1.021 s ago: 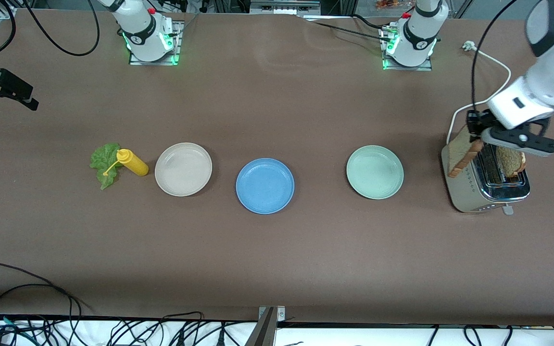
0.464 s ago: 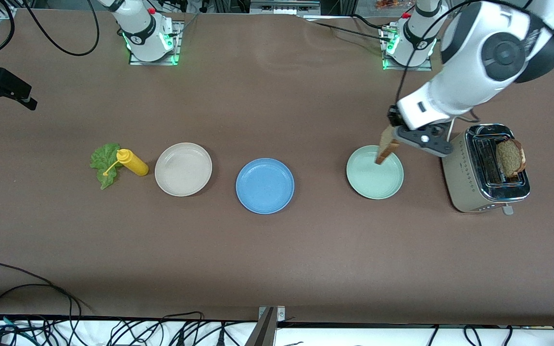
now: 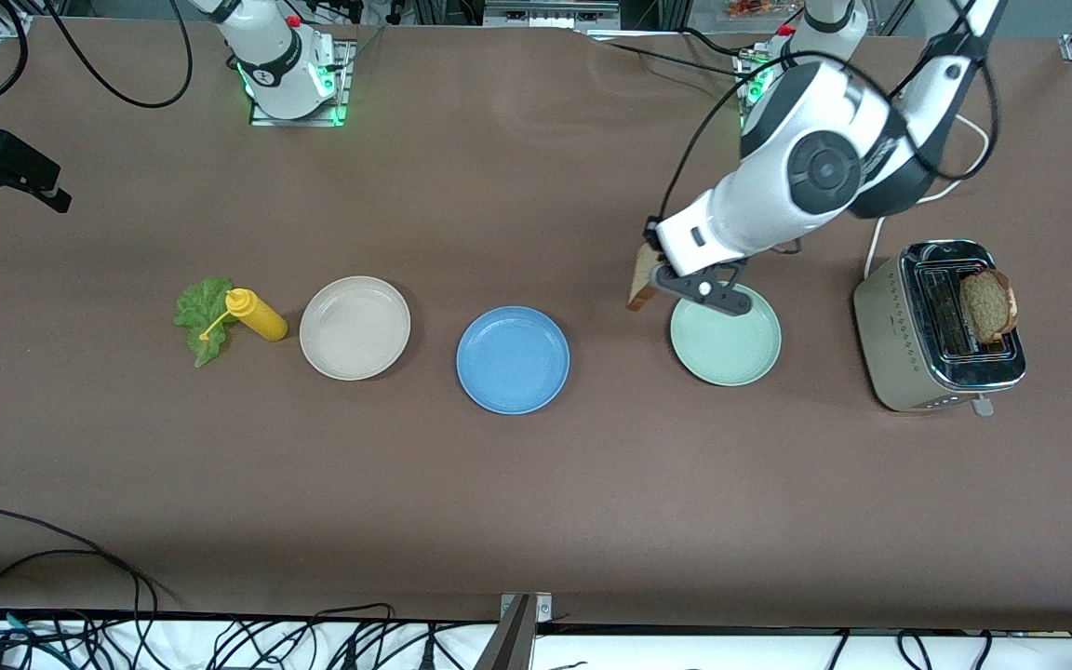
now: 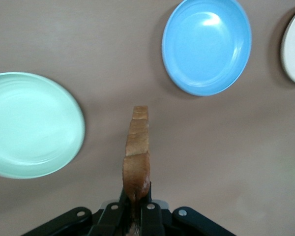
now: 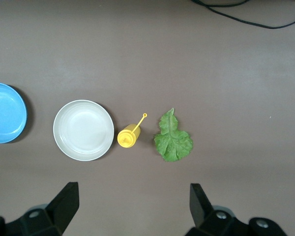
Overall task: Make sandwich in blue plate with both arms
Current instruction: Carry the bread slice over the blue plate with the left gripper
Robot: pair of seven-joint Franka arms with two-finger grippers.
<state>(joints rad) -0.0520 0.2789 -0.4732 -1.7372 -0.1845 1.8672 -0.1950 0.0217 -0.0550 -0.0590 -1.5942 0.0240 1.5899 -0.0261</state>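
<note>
My left gripper (image 3: 652, 277) (image 4: 136, 189) is shut on a brown bread slice (image 3: 640, 285) (image 4: 137, 147), held on edge over the bare table between the pale green plate (image 3: 728, 346) and the blue plate (image 3: 513, 361) (image 4: 206, 46). The blue plate has nothing on it. A second bread slice (image 3: 987, 305) stands in the toaster (image 3: 913, 358). The green lettuce leaf (image 3: 199, 318) (image 5: 173, 138) lies flat toward the right arm's end. My right gripper (image 5: 132, 187) waits open, high over that end with nothing between its fingers.
A beige-white plate (image 3: 355, 328) (image 5: 83, 130) sits between the blue plate and a yellow squeeze bottle (image 3: 257, 314) (image 5: 129, 136) that stands beside the lettuce. The toaster's white cord (image 3: 876, 237) runs toward the left arm's base. Loose cables hang along the table edge nearest the front camera.
My left arm has lifted the bread slice out of the toaster and carried it past the pale green plate toward the blue plate. The right arm has not moved.
</note>
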